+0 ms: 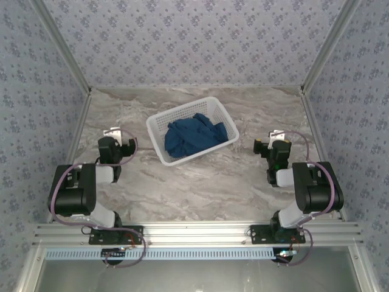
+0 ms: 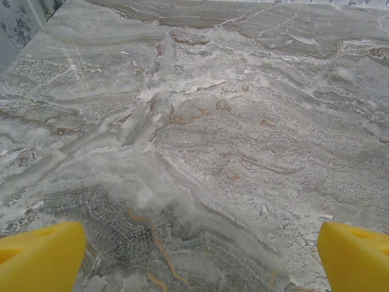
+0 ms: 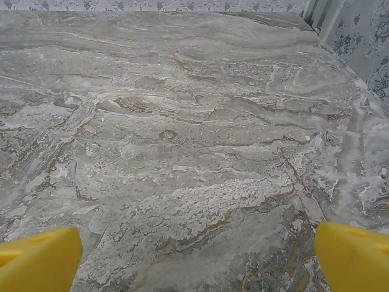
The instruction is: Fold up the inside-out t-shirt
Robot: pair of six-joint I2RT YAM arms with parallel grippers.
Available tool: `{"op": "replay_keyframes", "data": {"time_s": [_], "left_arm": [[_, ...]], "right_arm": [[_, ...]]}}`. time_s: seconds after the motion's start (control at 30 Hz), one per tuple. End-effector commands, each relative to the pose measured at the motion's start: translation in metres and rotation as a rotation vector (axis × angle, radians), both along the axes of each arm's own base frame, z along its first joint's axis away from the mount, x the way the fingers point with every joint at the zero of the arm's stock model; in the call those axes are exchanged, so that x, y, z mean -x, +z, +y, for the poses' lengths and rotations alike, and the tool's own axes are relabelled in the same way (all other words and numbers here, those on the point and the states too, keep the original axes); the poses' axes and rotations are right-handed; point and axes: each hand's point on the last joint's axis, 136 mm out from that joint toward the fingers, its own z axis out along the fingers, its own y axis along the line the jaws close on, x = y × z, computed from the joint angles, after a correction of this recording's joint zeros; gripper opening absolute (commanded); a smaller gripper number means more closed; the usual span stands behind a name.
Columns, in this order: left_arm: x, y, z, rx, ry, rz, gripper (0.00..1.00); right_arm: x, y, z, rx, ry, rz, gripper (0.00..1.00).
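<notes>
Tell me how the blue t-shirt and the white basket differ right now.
The t-shirt is dark blue; the basket is white. The t-shirt is soft cloth crumpled in a loose heap, while the basket is a rigid, open-topped lattice rectangle. The t-shirt lies inside the basket, whereas the basket stands directly on the table, turned at an angle to its edges. Both sit around mid-table.

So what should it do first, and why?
Probably swing the left gripper over the basket and down onto the t-shirt to lift it out. The shirt lies crumpled inside the basket, that gripper and the right gripper stand open and empty either side, and folding needs the flat table.
</notes>
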Motion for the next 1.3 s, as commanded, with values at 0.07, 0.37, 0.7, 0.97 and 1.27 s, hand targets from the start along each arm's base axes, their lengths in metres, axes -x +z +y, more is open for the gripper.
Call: {"op": "replay_keyframes", "data": {"time_s": [0.07,0.37,0.7,0.97,1.27], "left_arm": [[-0.006,0.008,-0.002,-0.009,-0.016,-0.036,0.98],[-0.005,0.009,-0.002,-0.008,-0.016,-0.036,0.98],[-0.006,0.008,0.000,-0.008,-0.009,-0.035,0.98],[0.001,0.064,0.017,0.037,0.125,-0.011,0.98],[0.021,0.119,-0.139,0.206,-0.407,0.024,0.98]], "right_arm": [[-0.006,0.009,0.000,0.002,0.002,-0.029,1.00],[-0.007,0.007,-0.001,-0.017,0.005,-0.018,1.00],[-0.007,0.009,-0.006,-0.033,-0.003,-0.023,1.00],[0.013,0.055,-0.026,-0.020,-0.141,-0.091,1.00],[0.022,0.107,0.059,-0.304,0.057,-0.025,0.97]]}}
